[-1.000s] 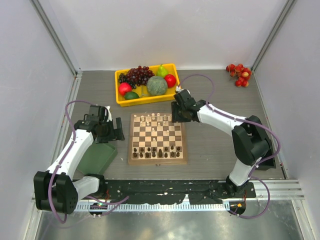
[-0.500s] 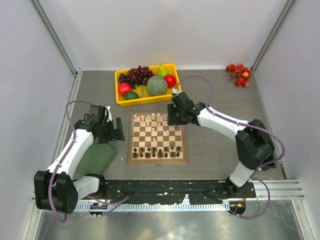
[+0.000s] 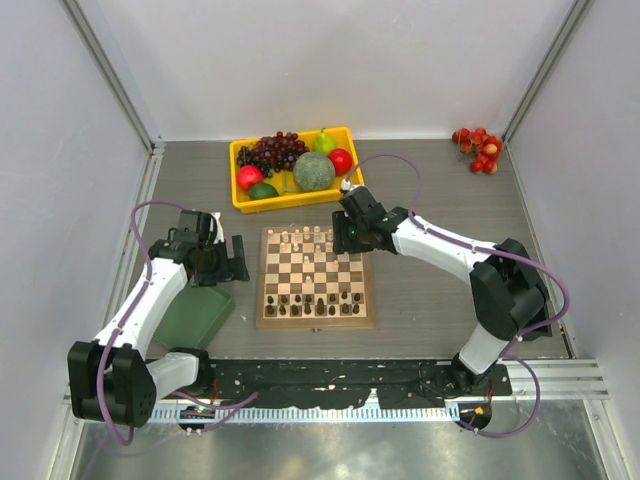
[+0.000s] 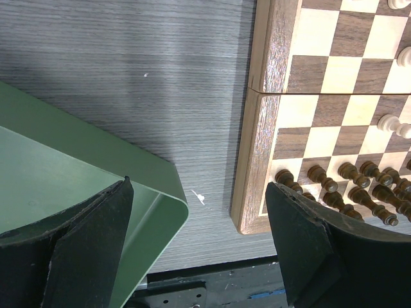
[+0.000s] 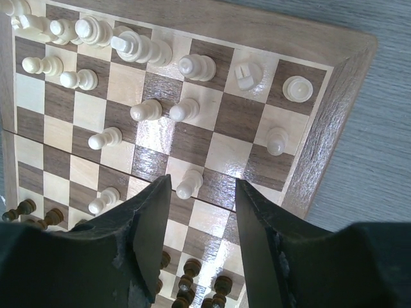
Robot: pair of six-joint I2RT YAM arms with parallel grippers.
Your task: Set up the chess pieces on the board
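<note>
**Top camera:** My right gripper (image 3: pixel 340 233) hangs over the far right corner of the chessboard (image 3: pixel 316 323), which lies mid-table just near of the yellow fruit tray (image 3: pixel 290 204). The pale pieces (image 3: pixel 303 238) hold the far ranks and the dark pieces (image 3: pixel 315 303) the near ones. My left gripper (image 3: pixel 237 258) waits off the board's left edge, above the green tray (image 3: pixel 195 316), out of the working arm's way.

**Left wrist camera:** My fingers (image 4: pixel 83 237) are spread wide and hold nothing, with the green tray's corner, the table (image 4: pixel 160 77) and the board's edge showing between them. The green tray's curled corner lies under one finger. The board's near left corner and its dark pawns (image 4: pixel 350 186) lie by the other.

**Right wrist camera:** My jaws stand apart, straddling a lone pale pawn (image 5: pixel 189 183) that stands nearer than most of its fellows, towards mid-board. The fingers flank it without visibly touching, so I am gripping nothing. The other pale pawns sit ragged across several ranks, while the back rank by the far rim looks mostly filled. I judge this stray is the next to be pinched and moved into line, with care not to nudge its neighbours.
</note>
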